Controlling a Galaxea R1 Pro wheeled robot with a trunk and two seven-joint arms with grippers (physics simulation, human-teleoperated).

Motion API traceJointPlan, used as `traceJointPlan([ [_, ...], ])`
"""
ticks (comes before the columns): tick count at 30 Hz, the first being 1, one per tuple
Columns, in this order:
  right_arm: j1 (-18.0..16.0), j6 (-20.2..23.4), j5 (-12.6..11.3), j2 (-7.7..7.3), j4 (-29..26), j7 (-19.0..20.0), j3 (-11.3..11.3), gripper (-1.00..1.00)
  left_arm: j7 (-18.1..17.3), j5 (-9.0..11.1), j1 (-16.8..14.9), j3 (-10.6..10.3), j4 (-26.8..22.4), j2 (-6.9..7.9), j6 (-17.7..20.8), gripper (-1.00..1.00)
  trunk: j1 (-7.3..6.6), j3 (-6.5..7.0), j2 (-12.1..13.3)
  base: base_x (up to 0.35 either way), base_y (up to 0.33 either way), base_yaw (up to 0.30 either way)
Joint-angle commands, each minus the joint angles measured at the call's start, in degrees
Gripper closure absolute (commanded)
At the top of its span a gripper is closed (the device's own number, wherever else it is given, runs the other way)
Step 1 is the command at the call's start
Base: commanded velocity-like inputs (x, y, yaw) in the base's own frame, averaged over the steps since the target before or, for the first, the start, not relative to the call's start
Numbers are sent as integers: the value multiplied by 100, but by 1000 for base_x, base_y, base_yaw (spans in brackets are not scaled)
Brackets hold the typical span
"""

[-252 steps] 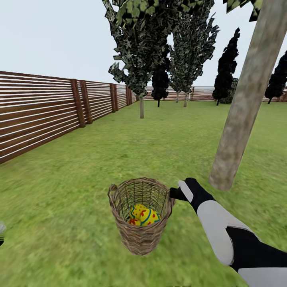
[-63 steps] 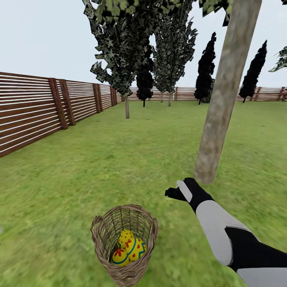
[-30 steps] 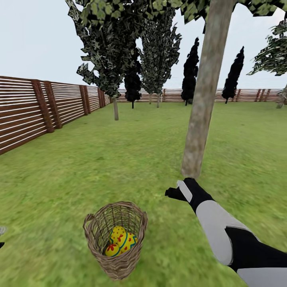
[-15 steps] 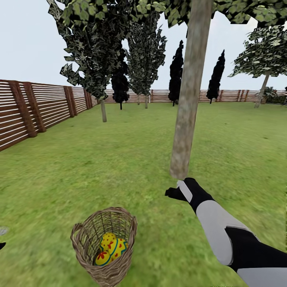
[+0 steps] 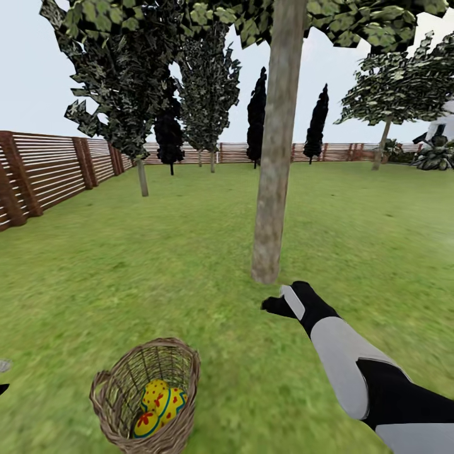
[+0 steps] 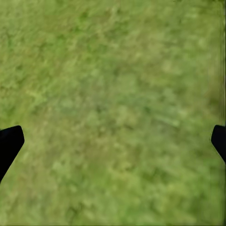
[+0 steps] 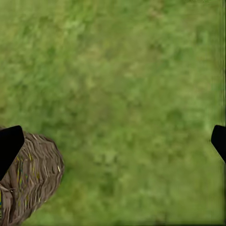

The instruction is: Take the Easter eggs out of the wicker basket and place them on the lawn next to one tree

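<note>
A small round tan wicker basket [image 5: 146,397] stands on mottled green lawn [image 5: 189,265] at seven o'clock, holding yellow painted Easter eggs [image 5: 157,402]. Both grippers hang empty, fingers spread wide. The eggs look smooth, light and likely slippery; grasp across the middle.

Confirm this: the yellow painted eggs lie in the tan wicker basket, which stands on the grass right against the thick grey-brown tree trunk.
Not quite. In the head view the tan wicker basket holding the yellow painted eggs stands on the grass well apart from the thick grey-brown tree trunk, not against it.
</note>
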Motion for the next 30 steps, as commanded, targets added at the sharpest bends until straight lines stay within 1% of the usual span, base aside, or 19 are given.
traceJointPlan([
  [1,-3,14,-59,4,-7,-51,-15,-100,-2,58,1,12,-7,1,48,-100,-23,13,39,0,0,-239],
  [4,-3,13,-59,4,-7,-49,-15,-100,2,58,1,12,-7,1,48,-100,-89,68,159,0,0,-168],
  [8,-3,14,-59,8,-7,-49,-15,-100,5,58,-2,12,-7,1,48,-100,-177,140,319,0,0,-63],
  [30,-3,14,-59,21,-7,-57,-7,-100,6,58,-2,12,-7,1,48,-100,-660,535,1202,0,0,-4],
])
